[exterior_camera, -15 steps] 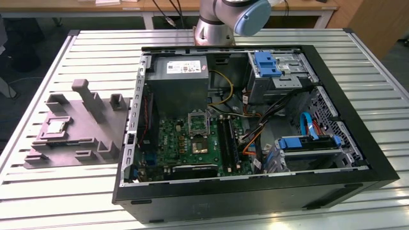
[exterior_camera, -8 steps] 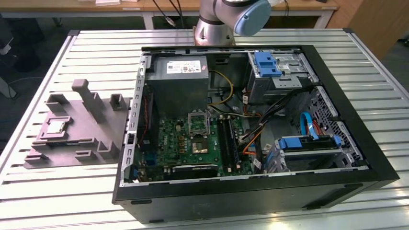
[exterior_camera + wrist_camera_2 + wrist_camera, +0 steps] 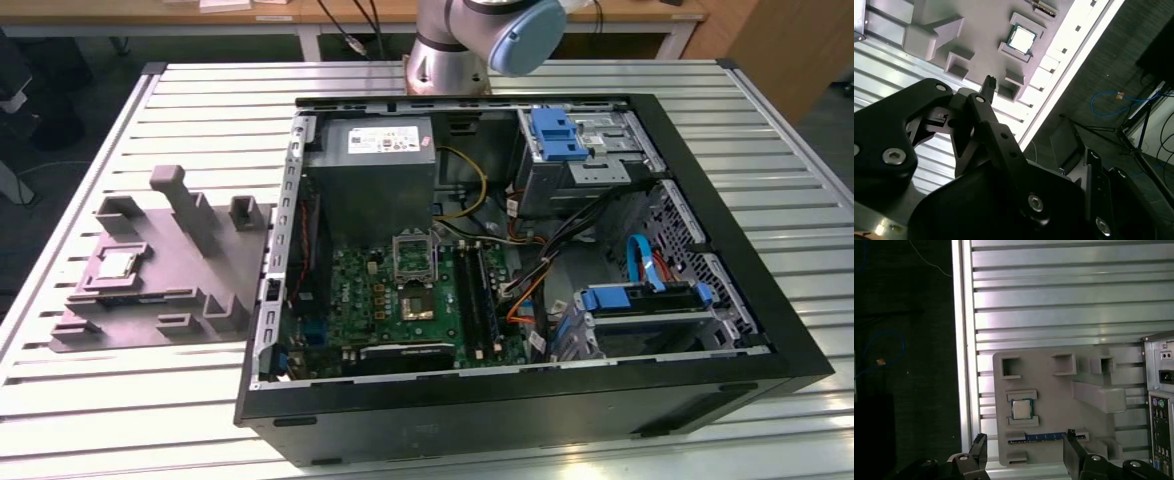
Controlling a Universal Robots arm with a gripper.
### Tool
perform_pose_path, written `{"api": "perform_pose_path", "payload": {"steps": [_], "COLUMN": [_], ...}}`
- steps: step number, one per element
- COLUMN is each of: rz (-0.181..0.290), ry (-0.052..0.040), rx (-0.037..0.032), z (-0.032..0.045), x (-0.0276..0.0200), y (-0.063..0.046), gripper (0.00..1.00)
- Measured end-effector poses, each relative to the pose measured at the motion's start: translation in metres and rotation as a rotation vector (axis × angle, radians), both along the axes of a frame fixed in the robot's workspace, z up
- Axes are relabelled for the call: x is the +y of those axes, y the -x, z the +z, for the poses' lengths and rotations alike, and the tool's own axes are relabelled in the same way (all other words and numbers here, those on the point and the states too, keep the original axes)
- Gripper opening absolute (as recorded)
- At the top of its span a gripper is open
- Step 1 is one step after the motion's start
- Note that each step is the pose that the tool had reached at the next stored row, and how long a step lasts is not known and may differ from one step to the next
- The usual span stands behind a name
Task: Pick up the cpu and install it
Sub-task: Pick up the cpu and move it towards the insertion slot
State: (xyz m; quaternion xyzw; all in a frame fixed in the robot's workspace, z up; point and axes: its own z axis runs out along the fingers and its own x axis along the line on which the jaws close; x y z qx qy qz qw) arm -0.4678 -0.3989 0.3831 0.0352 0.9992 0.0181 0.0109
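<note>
The slatted metal table [image 3: 120, 400] spans the exterior view, and the open computer case [image 3: 534, 410] takes up its centre and right. The grey fixture [image 3: 187, 250] lies at the exterior view's left, just beside the case. The gripper [image 3: 1025, 436] hangs over the fixture, fingers spread wide and holding nothing. The cpu [image 3: 112, 263] sits flat in a square recess near the fixture's left edge, clear of the fingers.

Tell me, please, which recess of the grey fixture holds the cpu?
The framed seat beside the blue strip holds the cpu; the other square pockets of the grey fixture look empty.
</note>
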Motion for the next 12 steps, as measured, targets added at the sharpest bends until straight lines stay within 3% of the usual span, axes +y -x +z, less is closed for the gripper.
{"api": "perform_pose_path", "payload": {"steps": [4,12], "rz": [0.034,0.038], "ry": [0.0017,0.0016], "rx": [0.0019,0.0018], "z": [-0.0004,-0.0006], "x": [0.0,0.0], "y": [0.0001,0.0], "gripper": [0.71,0.71]}}
